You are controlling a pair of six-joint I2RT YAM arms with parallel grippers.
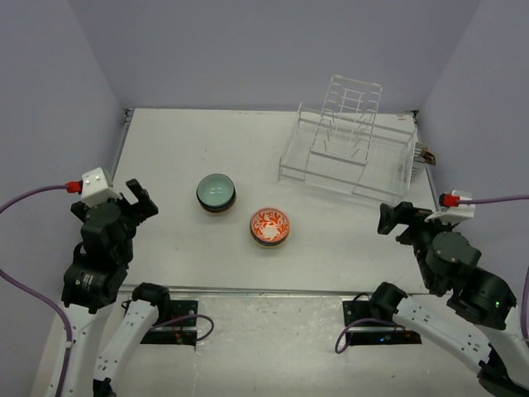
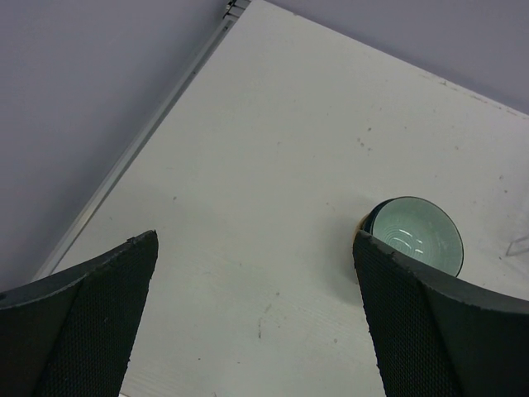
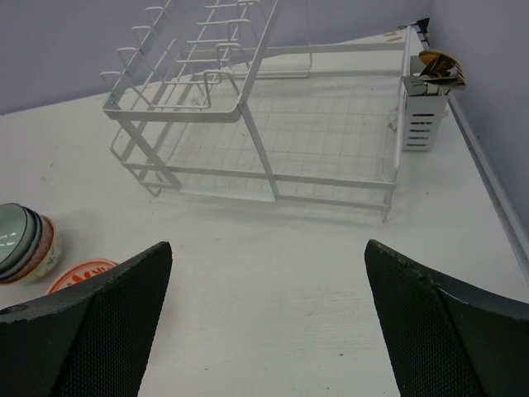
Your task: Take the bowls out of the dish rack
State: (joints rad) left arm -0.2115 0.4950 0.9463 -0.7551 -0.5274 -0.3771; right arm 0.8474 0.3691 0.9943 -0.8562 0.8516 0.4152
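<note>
The dish rack (image 1: 347, 141) stands at the far right of the bench (image 1: 190, 149), its low wire base lying roughly across the bench and its ladder-like tier rising at the left end. In the right wrist view the dish rack (image 3: 273, 141) shows bare wire in both base and tier, and I can see no bowl in it. From that I judge the unloading done or very nearly so.

A small slotted cutlery holder (image 3: 420, 124) hangs at the rack's right end with something brown and crumpled (image 3: 438, 64) in it. I cannot tell what it is.

The bowls sit out on the open bench, well apart from the rack. A teal bowl stack (image 1: 216, 194) stands left of centre. Just beside it, nearer the arms, is an orange-patterned bowl (image 1: 270, 227), which seems to rest on at least one other.

The right claw (image 1: 398, 217) is the nearer to the rack. It hovers high over the bench in front of it, jaws wide apart and holding nothing, the rack straight ahead with nothing between them. The left claw (image 1: 140, 198) is at the left side, also spread and empty. It faces the teal stack (image 2: 417, 236), which shows just past its right finger (image 2: 413, 331).
</note>
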